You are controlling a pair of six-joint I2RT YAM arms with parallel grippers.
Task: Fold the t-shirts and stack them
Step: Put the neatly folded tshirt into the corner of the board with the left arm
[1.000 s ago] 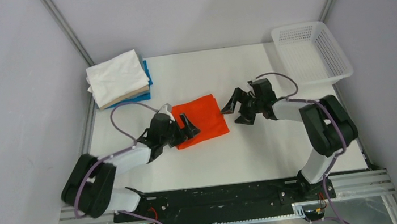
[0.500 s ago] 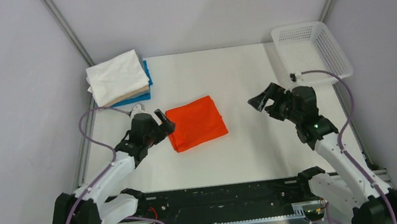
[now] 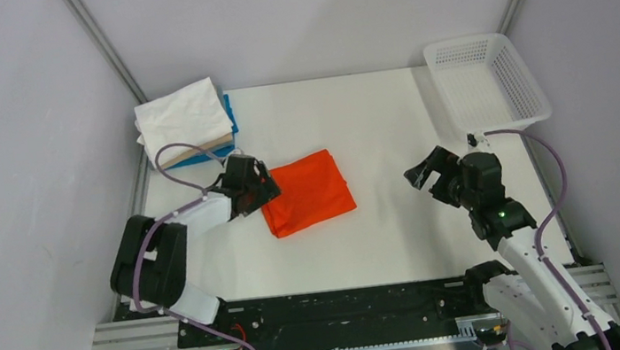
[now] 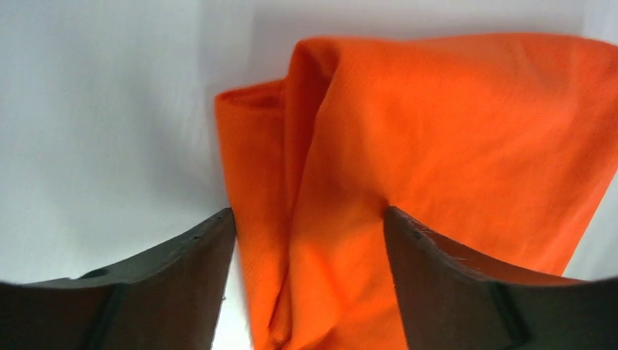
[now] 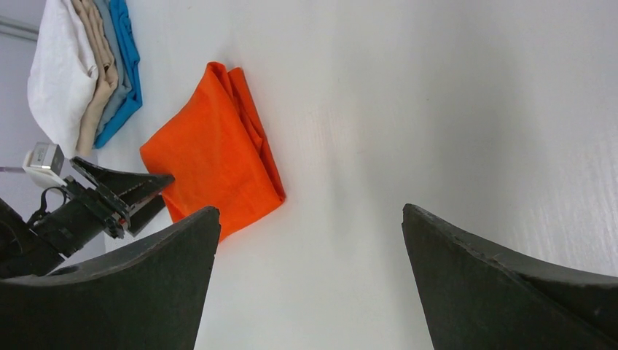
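Since half a second ago: bringing the left gripper (image 3: 262,188) in from just beside the orange t-shirt (image 3: 309,193) to its left edge, and drawing the right gripper (image 3: 428,175) slightly back toward the near right of the table (image 3: 370,114). Top view: lying folded into a rough square, left of centre on the table, the orange t-shirt; sitting apart from it at the far-left corner, the pile (image 3: 184,119), showing white on top, beige beneath and blue at the bottom; standing at the far-right corner, the white mesh basket (image 3: 487,50); resting at the shirt's left edge, the left gripper; hanging well apart from the shirt on its right, jaws spread and holding nothing, the right gripper. Left wrist view: spreading wide, the left gripper (image 4: 307,219), its dark fingers (image 4: 182,255) straddling the layered folded edge of the orange t-shirt (image 4: 452,131) without closing on it; not showing whether the pads are touching the cloth; showing bare table (image 4: 102,109) to the left. Right wrist view: spreading wide over bare table (image 5: 437,109), the right gripper (image 5: 310,213); lying beyond it, the orange t-shirt (image 5: 211,153), with the left gripper (image 5: 135,193) at its corner and the pile (image 5: 80,73) in the upper left.
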